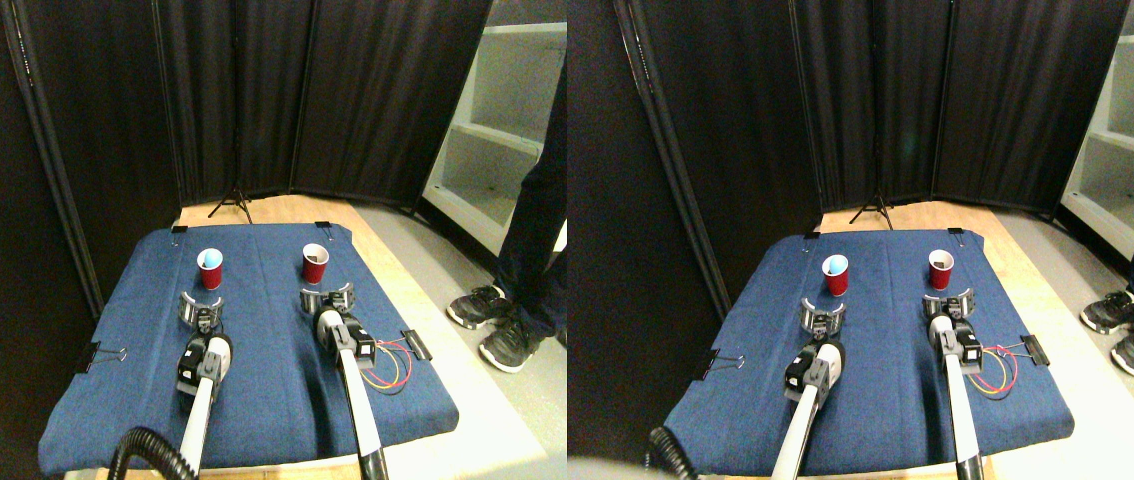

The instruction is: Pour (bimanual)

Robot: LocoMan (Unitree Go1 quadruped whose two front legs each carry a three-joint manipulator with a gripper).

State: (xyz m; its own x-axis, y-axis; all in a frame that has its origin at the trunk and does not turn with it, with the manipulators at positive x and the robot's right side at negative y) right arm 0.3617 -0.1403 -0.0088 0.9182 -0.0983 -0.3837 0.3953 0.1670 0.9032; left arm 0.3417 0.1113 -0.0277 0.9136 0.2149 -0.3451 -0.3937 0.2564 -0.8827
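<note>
Cups are what I work with: two small red plastic ones, round and tapered, both upright on the blue cloth that covers my counter (pixel 257 400). Nearest me, my two pale limbs run up from the bottom edge, with a black coiled cable (pixel 142 448) at lower left. My left tool (pixel 201 306) has its curved grey jaws spread apart, holding nothing, just short of the left cup (pixel 210 268), whose inside looks pale blue. My right tool (pixel 327 296) is likewise spread wide and empty, its jaws close beneath the right cup (pixel 315 263), whose inside looks dark. Red and yellow wires (pixel 392 368) loop beside my right limb. Black binder clips (pixel 99 357) pinch the soft, felt-like cloth at its edges. Farther off hang black pleated curtains (pixel 367 90); at right, a person's dark trousers and sneakers (pixel 492 325) stand on the floor.
</note>
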